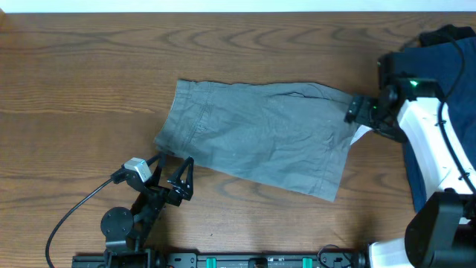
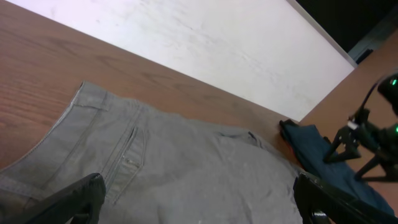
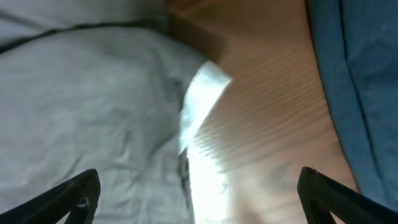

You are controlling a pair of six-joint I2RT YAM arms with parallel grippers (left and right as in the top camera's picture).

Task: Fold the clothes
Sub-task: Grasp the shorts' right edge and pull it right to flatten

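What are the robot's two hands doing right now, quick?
Left gripper: open, holding nothing, by the shorts.
Right gripper: open, holding nothing, over the shorts' edge.

I see the shorts [image 1: 260,134] lying flat in the middle of the table [image 1: 89,67]. My left gripper [image 1: 174,165] sits just before their near-left corner, and my right gripper [image 1: 352,112] is at their right edge. A second garment [image 1: 455,52] lies at the far right.
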